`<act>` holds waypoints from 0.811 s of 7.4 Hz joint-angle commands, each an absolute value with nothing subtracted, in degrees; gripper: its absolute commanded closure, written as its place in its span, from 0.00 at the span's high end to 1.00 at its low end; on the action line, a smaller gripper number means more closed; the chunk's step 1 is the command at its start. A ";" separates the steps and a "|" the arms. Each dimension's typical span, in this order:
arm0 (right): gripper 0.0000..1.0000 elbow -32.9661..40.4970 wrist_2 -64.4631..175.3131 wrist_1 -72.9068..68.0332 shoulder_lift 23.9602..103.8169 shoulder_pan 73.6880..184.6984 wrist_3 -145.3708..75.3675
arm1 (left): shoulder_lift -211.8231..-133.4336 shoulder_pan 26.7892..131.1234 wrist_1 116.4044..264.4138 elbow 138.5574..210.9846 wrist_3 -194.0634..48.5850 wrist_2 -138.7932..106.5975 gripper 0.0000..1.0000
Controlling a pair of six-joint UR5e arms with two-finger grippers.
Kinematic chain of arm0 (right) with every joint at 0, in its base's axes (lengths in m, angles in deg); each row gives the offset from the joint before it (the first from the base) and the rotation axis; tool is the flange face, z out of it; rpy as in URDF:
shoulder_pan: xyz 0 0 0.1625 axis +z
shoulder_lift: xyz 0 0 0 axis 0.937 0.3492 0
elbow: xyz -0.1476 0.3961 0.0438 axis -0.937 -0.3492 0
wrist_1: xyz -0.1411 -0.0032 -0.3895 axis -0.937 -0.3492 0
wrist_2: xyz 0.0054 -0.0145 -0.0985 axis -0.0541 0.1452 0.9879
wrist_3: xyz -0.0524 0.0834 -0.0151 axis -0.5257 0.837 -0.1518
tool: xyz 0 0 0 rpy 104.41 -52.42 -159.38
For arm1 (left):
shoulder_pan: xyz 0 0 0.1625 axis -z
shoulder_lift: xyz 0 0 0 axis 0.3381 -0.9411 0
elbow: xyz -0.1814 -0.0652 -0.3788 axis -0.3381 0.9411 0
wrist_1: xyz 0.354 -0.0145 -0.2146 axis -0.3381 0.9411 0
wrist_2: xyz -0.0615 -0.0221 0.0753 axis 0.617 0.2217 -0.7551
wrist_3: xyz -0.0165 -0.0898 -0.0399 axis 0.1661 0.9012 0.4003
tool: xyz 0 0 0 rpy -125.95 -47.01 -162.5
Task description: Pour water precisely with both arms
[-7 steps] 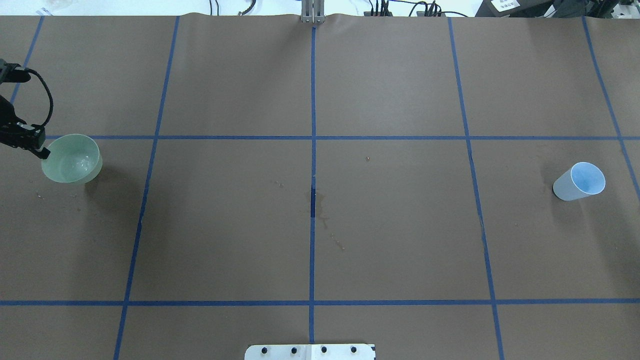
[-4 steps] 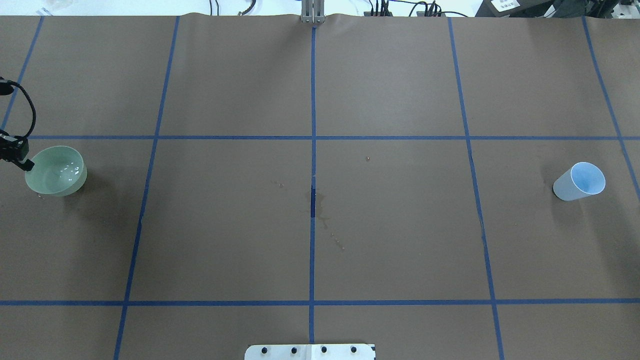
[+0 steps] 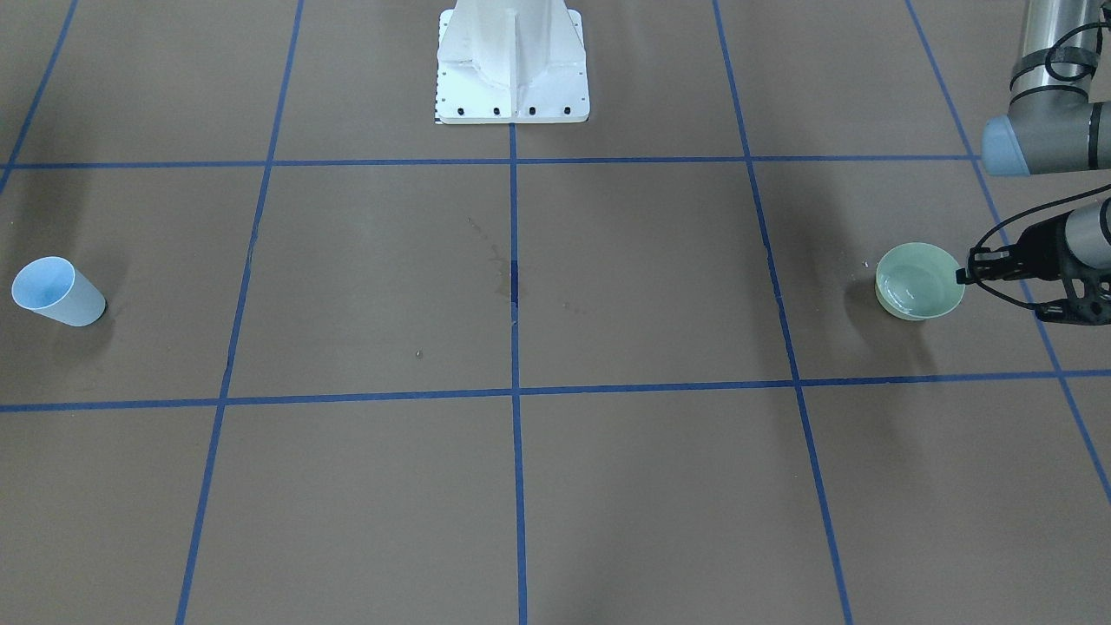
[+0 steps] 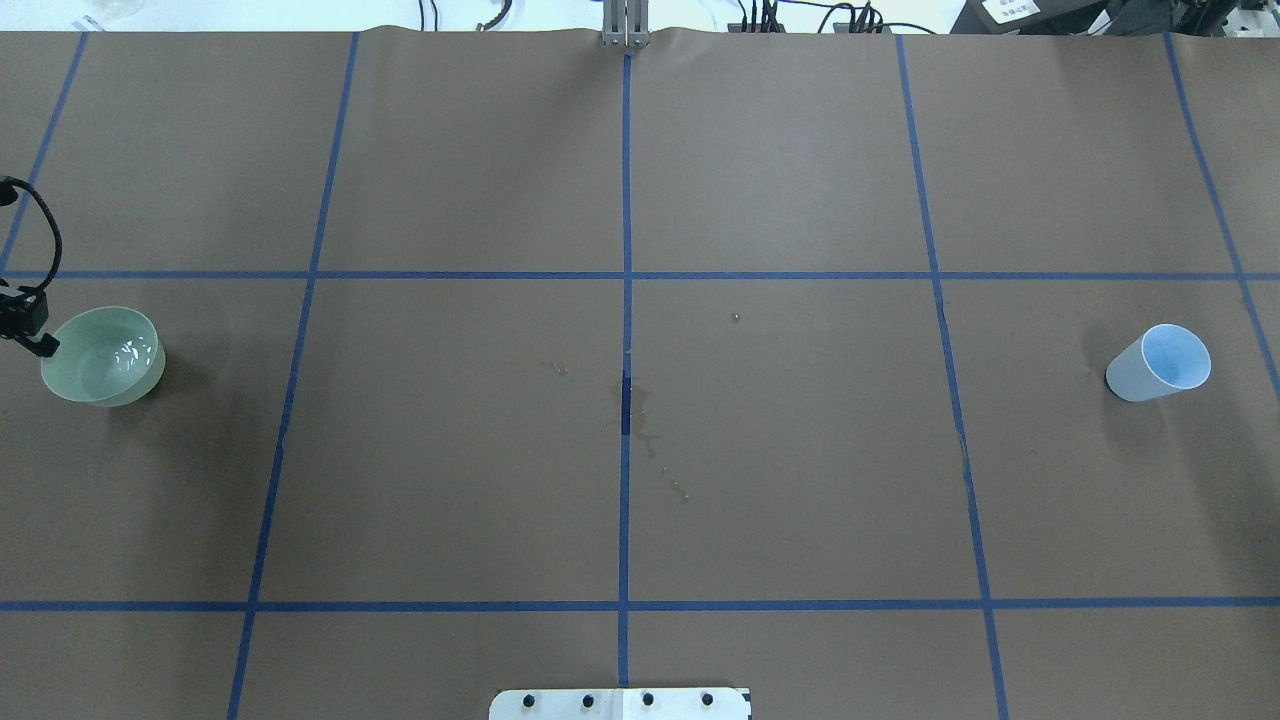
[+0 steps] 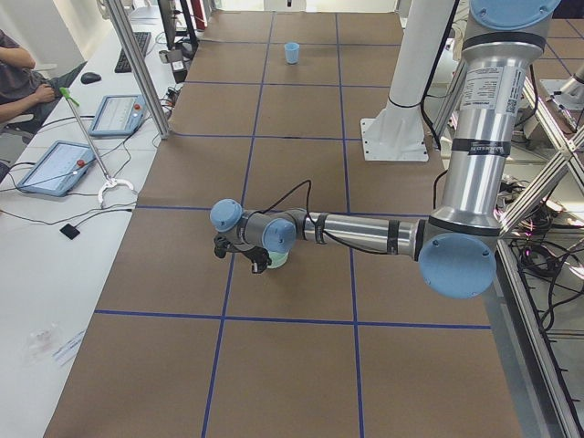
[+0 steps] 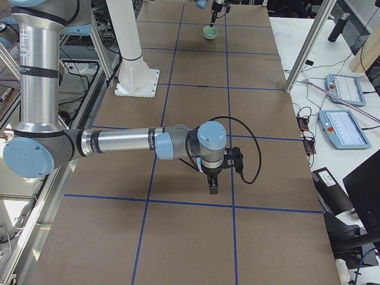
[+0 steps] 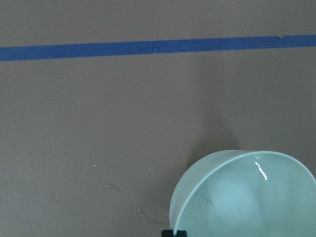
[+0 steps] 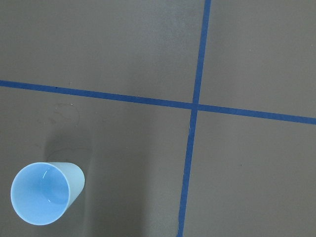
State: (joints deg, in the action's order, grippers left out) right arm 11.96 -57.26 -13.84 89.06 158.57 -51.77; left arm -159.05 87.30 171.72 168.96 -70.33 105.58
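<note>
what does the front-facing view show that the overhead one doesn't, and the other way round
Only front-facing: the left arm with its grey tube and blue joint cap, and the pedestal's column.
Only overhead: cables beyond the table's far edge.
Both: the bowl with the left gripper at its rim, the cup, the tape grid and the stains near the centre.
</note>
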 commanded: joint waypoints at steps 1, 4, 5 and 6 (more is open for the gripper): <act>1.00 12.20 -57.26 -13.93 89.09 158.59 -51.77 | -159.01 87.26 171.78 168.97 -70.33 105.54 0.59; 1.00 12.11 -57.26 -13.93 89.09 158.59 -51.77 | -159.18 88.04 171.78 170.19 -70.59 105.54 1.00; 1.00 12.11 -57.17 -13.93 89.09 158.59 -51.77 | -159.10 91.01 171.78 171.33 -74.42 104.50 1.00; 1.00 12.28 -56.65 -13.93 89.18 158.68 -51.94 | -158.84 94.96 171.78 171.34 -81.25 102.92 1.00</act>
